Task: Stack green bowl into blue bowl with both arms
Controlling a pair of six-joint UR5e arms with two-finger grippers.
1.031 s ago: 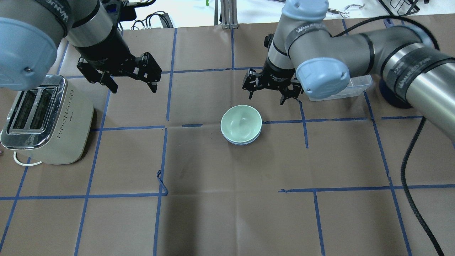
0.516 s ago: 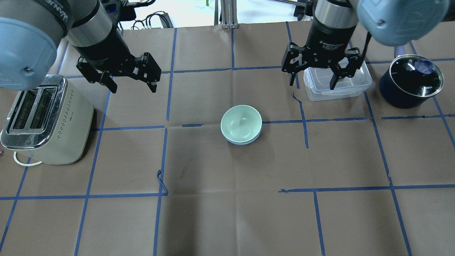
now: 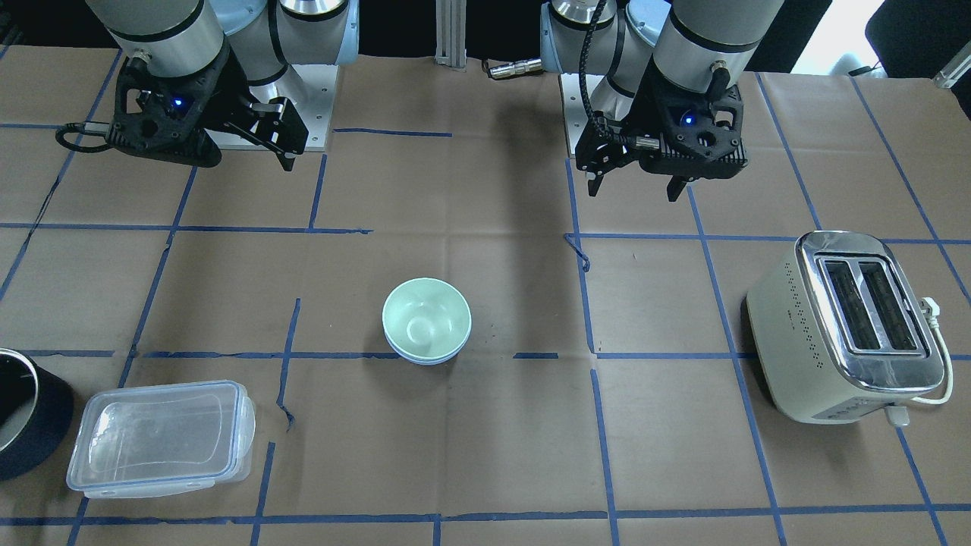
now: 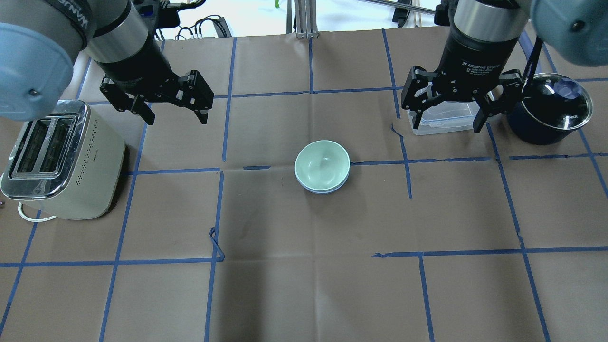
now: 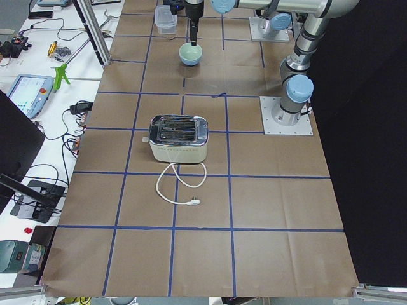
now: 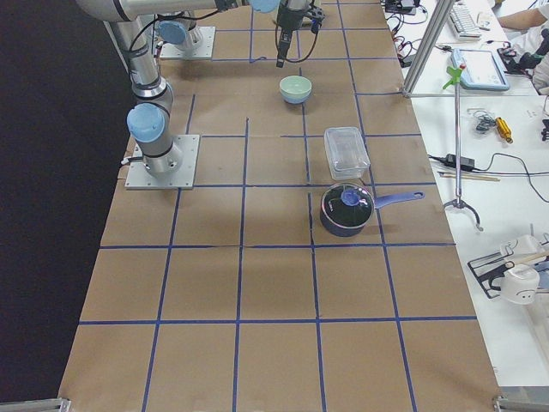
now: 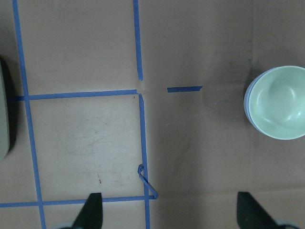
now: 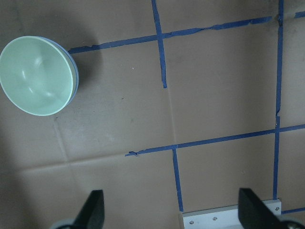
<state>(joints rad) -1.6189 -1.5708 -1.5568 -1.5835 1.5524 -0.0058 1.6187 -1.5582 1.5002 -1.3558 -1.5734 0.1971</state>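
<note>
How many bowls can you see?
2. The small pale mint-green plastic bowl sits nested inside the small light-blue bowl, whose rim peeks out underneath. None seems hidden.

robotics lab, brown-paper worktop (image 4: pixel 304 294) gridded with blue tape (image 4: pixel 118 262), two robot arms (image 3: pixel 171 30) bolted on, side bench (image 5: pixel 48 149) at 9 o'clock with cables (image 5: pixel 68 136), tablet (image 5: pixel 30 89)

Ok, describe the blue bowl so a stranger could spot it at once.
Near the middle of the brown-papered table, between the toaster and the clear container, sits a stack of two bowls. The blue bowl is the lower one, showing only as a thin periwinkle rim under the green bowl.
</note>
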